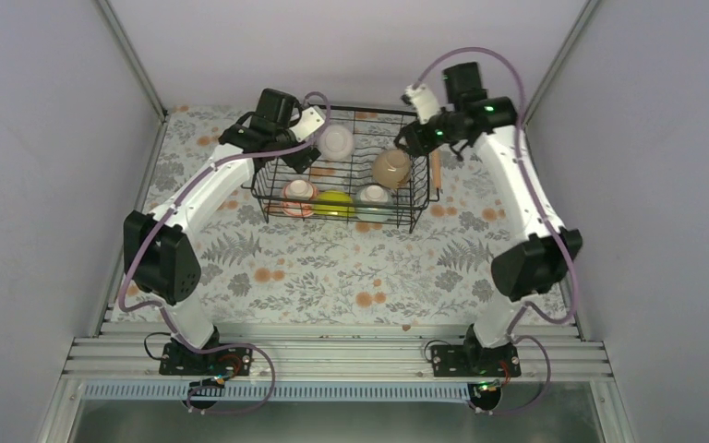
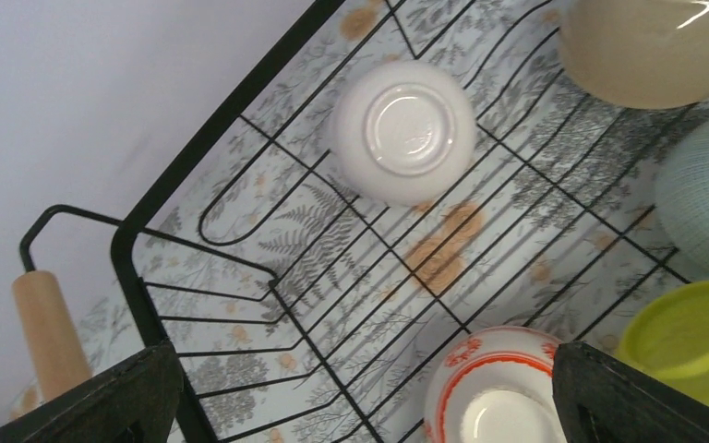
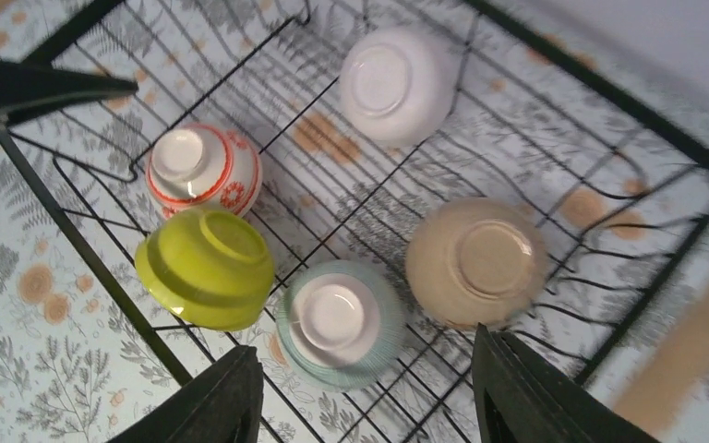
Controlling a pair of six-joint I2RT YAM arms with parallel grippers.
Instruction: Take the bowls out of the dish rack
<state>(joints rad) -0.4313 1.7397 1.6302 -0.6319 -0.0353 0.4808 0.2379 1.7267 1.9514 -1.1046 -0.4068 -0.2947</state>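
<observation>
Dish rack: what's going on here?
Both arms hover over the dish rack; unloading has not begun. All five bowls sit upside down inside it: white bowl, tan bowl, patterned bowl, yellow-green bowl, mint bowl. The left gripper is open above the rack's left end and the right gripper is open above its right end. Neither holds anything.
</observation>
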